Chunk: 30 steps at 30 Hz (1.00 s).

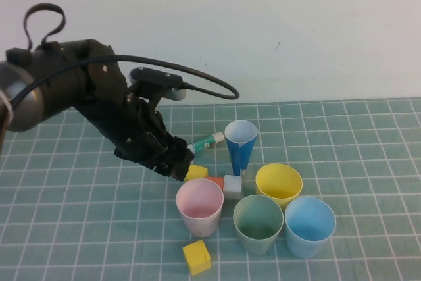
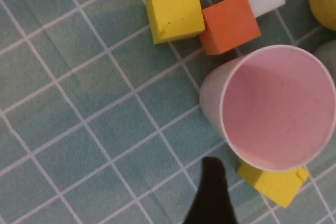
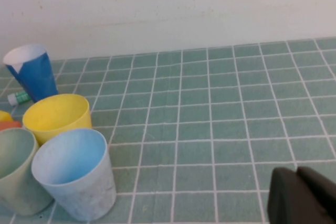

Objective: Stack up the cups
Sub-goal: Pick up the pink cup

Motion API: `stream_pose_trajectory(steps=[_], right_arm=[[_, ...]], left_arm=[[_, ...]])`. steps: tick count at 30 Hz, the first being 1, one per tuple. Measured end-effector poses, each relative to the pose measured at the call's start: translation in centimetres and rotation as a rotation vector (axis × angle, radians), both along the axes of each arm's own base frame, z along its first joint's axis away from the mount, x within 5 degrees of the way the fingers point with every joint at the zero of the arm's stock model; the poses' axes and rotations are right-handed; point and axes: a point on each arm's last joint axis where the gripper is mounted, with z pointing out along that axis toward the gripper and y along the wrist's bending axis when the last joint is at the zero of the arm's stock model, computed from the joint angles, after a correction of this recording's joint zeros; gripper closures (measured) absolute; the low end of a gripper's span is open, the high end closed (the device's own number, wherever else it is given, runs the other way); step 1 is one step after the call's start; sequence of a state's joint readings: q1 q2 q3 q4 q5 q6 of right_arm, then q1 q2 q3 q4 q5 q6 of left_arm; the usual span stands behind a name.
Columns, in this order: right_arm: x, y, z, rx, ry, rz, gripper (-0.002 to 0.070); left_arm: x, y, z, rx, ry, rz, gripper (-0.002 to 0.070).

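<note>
5 cups upright, mouths up: pink cup (image 1: 199, 206), green cup (image 1: 258, 223), blue cup (image 1: 310, 226), yellow cup (image 1: 279, 185), dark blue cone cup, left pincer (image 1: 176, 166) at pink's 11 o'clock, jaw state unclear, right pincer (image 3: 302, 195) beside open counter (image 3: 231, 108), jaw state unclear.

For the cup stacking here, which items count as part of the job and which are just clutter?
Job items:
pink cup
green cup
light blue cup
yellow cup
left gripper, well above the table near the pink cup
right gripper, off to the right of the cups

Clutter:
dark blue cone cup
two yellow blocks
orange block
white block
small tube
</note>
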State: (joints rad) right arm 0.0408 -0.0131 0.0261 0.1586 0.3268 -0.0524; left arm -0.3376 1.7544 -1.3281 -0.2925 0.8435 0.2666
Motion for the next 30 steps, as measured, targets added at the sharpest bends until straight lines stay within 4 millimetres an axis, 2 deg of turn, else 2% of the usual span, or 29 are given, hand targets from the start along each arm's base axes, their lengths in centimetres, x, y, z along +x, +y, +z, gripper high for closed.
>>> stream_pose_trajectory(steps=[1, 4, 8, 15, 19, 22, 24, 27, 30], right_arm=[[0.0, 0.0, 0.0, 0.008, 0.0, 0.001, 0.0679], [0.0, 0.1, 0.0, 0.038, 0.002, 0.002, 0.0679], [0.0, 0.2, 0.0, 0.057, 0.003, 0.003, 0.0679], [0.0, 0.2, 0.0, 0.065, 0.004, 0.002, 0.0679], [0.0, 0.2, 0.0, 0.075, 0.005, 0.002, 0.0679], [0.0, 0.4, 0.1, 0.175, 0.012, -0.002, 0.0679], [0.0, 0.7, 0.2, 0.327, 0.026, -0.015, 0.0679], [-0.1, 1.1, 0.3, 0.477, 0.039, -0.022, 0.0679], [-0.1, 1.3, 0.5, 0.565, 0.045, -0.02, 0.0679]], left_arm=[[0.5, -0.3, -0.8, 0.004, 0.02, 0.005, 0.0214], [1.7, -0.8, -3.0, 0.018, 0.07, 0.014, 0.0191], [3.0, -1.2, -5.7, 0.037, 0.128, 0.02, 0.0216], [3.9, -1.5, -8.9, 0.057, 0.185, 0.03, 0.0272], [4.2, -1.6, -9.9, 0.063, 0.193, 0.035, 0.036], [4.3, -1.6, -10.1, 0.072, 0.177, 0.008, 0.0538], [4.4, -1.5, -10.1, 0.081, 0.167, -0.007, 0.061], [4.3, -1.5, -9.5, 0.087, 0.155, -0.021, 0.0655], [4.1, -1.4, -7.6, 0.078, 0.12, -0.026, 0.0666]])
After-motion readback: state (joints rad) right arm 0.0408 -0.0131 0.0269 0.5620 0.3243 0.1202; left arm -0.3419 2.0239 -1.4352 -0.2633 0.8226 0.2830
